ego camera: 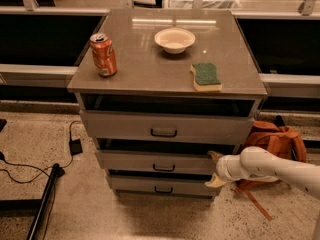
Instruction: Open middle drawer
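A: The gripper (215, 169) is sitting at the right end of the middle drawer (145, 161), fingers spread apart, clasping nothing.
B: And the white arm (272, 168) is reaching in low from the right, almost level.

My arm is white, smooth and round, like a fat tube. Near the wrist there is a short ring. My gripper (214, 169), by the right end of the middle drawer (155, 161), has two small cream fingers (216, 157) with pointed tips and a gap between them.
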Tool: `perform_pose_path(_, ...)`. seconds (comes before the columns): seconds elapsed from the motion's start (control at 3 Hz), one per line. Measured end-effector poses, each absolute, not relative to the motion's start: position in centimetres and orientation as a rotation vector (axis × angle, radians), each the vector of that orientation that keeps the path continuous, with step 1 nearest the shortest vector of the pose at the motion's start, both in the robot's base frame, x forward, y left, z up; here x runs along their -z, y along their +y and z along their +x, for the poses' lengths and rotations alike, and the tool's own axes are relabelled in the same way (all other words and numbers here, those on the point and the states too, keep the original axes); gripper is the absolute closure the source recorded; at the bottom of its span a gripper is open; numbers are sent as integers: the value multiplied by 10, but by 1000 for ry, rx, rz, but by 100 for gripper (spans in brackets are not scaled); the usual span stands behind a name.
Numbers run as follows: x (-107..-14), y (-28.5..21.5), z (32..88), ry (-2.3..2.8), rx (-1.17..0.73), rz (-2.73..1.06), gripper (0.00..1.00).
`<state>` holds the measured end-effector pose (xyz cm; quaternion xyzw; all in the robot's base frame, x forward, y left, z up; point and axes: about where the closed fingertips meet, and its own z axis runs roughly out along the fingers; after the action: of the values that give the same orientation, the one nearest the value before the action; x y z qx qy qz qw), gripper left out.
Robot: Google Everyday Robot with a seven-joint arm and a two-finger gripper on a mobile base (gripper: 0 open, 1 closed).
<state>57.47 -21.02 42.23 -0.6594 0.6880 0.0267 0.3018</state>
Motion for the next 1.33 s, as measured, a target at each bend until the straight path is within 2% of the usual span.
perform_pose_path(1.33,-437,-222,489,1865,-138,-1895,34)
